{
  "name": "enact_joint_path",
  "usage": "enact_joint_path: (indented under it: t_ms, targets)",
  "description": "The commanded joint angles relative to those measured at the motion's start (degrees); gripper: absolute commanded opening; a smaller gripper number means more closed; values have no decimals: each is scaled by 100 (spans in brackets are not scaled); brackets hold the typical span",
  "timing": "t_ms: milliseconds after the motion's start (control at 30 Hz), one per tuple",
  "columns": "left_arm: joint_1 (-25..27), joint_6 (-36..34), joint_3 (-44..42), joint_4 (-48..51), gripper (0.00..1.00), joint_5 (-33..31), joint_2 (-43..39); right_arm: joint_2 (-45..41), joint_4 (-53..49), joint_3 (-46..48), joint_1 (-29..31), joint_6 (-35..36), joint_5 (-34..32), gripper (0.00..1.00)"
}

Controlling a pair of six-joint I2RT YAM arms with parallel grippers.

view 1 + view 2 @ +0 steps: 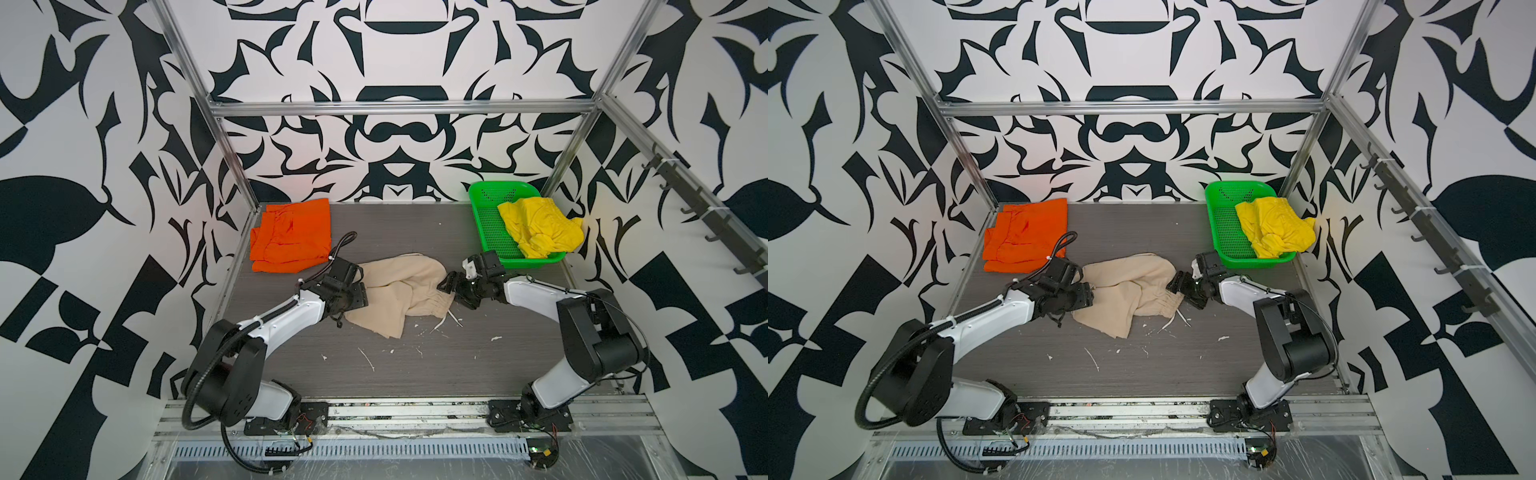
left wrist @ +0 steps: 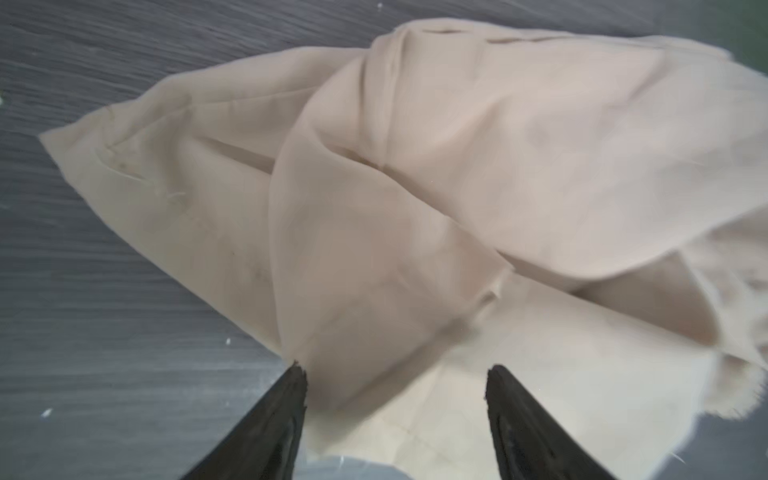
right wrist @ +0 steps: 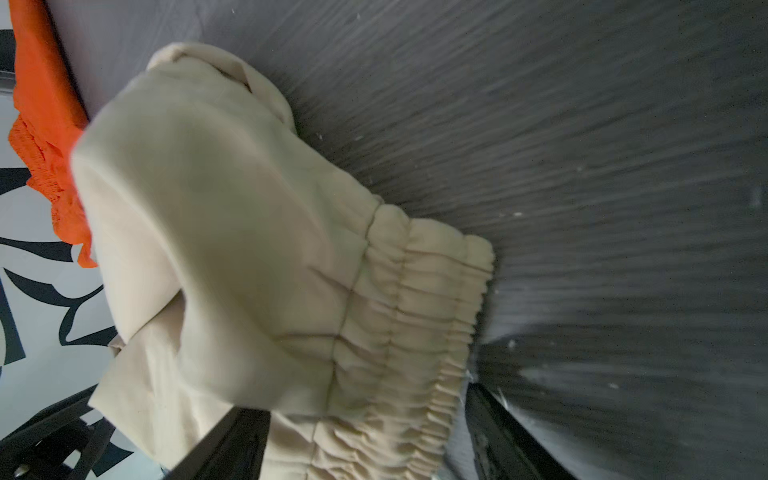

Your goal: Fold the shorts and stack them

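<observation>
**Hidden or unclear**
- In both top views I cannot see the fingertips of the left tool. The wrist body and the beige shorts cover them.
- Both wrist views are smeared by motion. In the right wrist view the frame edge cuts off the fingers, and the beige shorts hide most of the orange shorts.
- Only the loose ends of the white drawstring show.
- The yellow shorts hang over the right rim of the green basket and hide it.

**Tool state**
- Left tool: the jaws stand apart over a fold of the beige shorts. Nothing is pinched.
- Right tool: the jaws stand wide, with the gathered elastic waistband between them. I see no clamping.

**Count and location**
- Shorts: three.
  - The beige pair lies crumpled mid-counter between the two tools.
  - The orange pair lies flattened at the far-left corner of the counter.
  - The yellow pair lies bunched in the basket at the far right.
- Basket: one.
- Arms: two, each with one tool.
- White flecks are scattered on the near counter. I cannot count them reliably.
</observation>
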State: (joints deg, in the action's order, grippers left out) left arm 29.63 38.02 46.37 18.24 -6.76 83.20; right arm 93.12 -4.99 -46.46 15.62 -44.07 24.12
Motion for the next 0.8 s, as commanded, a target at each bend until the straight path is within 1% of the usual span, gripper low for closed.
enact_joint_path:
  t_ms: [0, 100, 167, 200, 300, 333, 400, 467, 500, 533, 600, 633, 767]
  targets:
    - [-92, 53, 274, 127, 72, -228, 411, 138, 373, -39, -84, -197, -197, 78]
    - [-111, -29, 407, 206, 69, -340, 744, 395, 631, -76, -89, -221, -66, 76]
    - [-151, -71, 450, 174, 63, -377, 908, 536, 895, -89, -91, -278, 118, 71]
    - [-177, -98, 465, 167, 60, -383, 968, 559, 960, -92, -92, -301, 130, 66]
    - [-270, -187, 584, 246, 45, -430, 1171, 474, 1044, -98, -91, -290, 148, 43]
    - [-294, -226, 649, 319, 39, -454, 1206, 397, 1019, -110, -102, -242, 146, 36]
    - [-317, -333, 760, 454, 31, -548, 1192, 180, 846, -151, -110, -88, 66, 25]
    - [-349, -483, 831, 587, 25, -646, 1046, -120, 634, -220, -124, 121, -18, 18]
    - [-387, -539, 854, 636, 23, -672, 960, -251, 545, -249, -148, 206, -55, 15]
    - [-439, -598, 860, 696, 22, -691, 832, -407, 438, -288, -160, 312, -110, 10]
    - [-558, -741, 895, 814, 19, -702, 583, -705, 227, -408, -214, 533, -159, 2]
    - [-631, -814, 908, 882, 18, -695, 443, -853, 90, -491, -241, 654, -179, 0]
    - [-1014, -1249, 995, 1138, 14, -534, -258, -1406, -456, -938, -367, 1321, -197, 0]
